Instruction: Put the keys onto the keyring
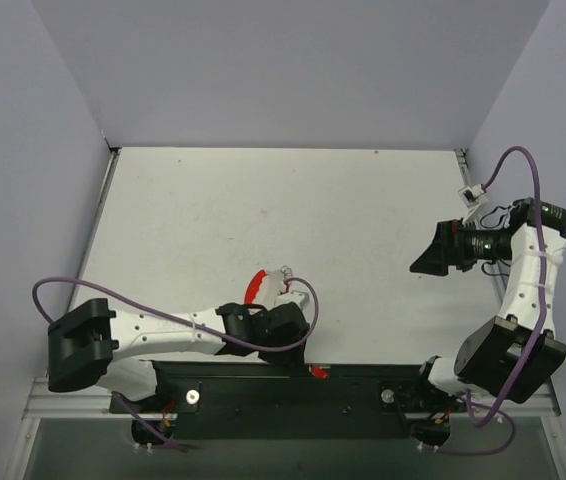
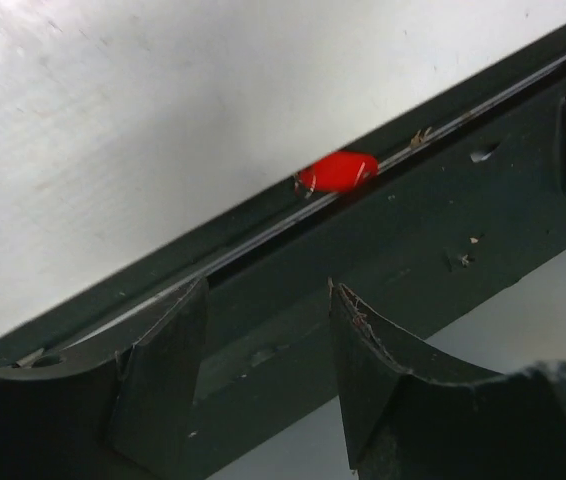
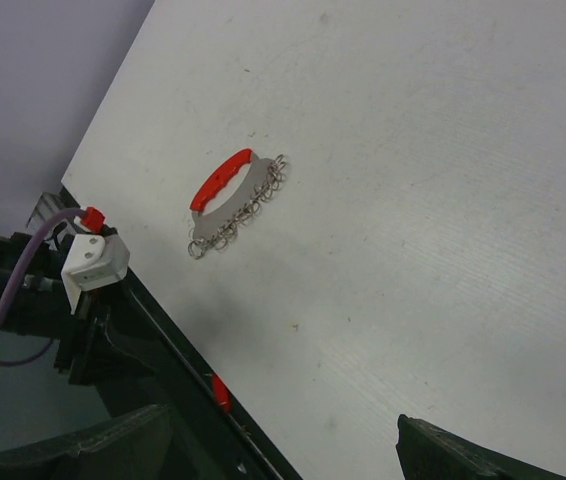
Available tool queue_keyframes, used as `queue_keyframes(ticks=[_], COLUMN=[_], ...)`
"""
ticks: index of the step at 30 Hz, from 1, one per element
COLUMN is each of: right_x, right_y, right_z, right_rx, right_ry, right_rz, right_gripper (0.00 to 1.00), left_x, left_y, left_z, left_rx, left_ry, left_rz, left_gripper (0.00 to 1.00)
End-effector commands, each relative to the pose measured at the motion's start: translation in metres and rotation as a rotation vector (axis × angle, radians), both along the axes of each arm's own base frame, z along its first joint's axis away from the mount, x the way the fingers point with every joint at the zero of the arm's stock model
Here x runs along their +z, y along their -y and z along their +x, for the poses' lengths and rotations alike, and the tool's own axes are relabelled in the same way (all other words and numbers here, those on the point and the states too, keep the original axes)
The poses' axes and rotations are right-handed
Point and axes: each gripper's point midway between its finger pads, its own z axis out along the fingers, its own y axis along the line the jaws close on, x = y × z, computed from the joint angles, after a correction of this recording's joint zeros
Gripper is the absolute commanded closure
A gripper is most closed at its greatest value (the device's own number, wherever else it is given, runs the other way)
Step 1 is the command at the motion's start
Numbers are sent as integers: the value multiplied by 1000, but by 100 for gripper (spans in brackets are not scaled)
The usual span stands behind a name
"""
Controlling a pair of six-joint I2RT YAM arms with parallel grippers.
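Note:
The keyring [image 1: 255, 285] is a thin red arc lying on the white table just beyond my left arm's wrist. A grey metal plate with small wire rings lies against its right side. The right wrist view shows the keyring [image 3: 221, 178] with the rings [image 3: 242, 211] in a lacy row along the plate's outer edge. My left gripper [image 1: 291, 338] hangs over the table's near edge, beside and short of the keyring. In its own view the left gripper [image 2: 268, 290] is open, with only the black rail between its fingers. My right gripper [image 1: 431, 258] is held up at the right, far from the keyring, open and holding nothing.
A black rail [image 1: 263, 385] runs along the table's near edge. A small red piece [image 2: 338, 170] with bits of silver wire sits in its groove, also visible from above as the red piece [image 1: 318, 372]. Grey walls close the table's left, back and right sides.

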Motion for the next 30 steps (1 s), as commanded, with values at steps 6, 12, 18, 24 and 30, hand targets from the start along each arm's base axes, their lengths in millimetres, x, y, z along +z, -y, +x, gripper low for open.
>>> queue_keyframes(ticks=[6,12,18,24,30], right_x=[4,6,6,5,5], right_y=[-19,-25,-26,-25,-24], right_z=[-26,-38,-42,-43,-43], right_rx=[44,102,114,108,104], right_ry=[-34,-18,-12,-13,-12], right_rz=[55,71,77,78,79], right_gripper=[0,0,0,0,0], left_x=[-21,-50,-53,-60,-77], left_y=[51,46,43,44,36], left_z=[-27,-23,-14,-9,-5], left_rx=[-18,21,49,79,101], left_ry=[-80,-76,-39,-24,-16], left_rz=[40,175,225,244,343], left_gripper=[40,41,41,53,78])
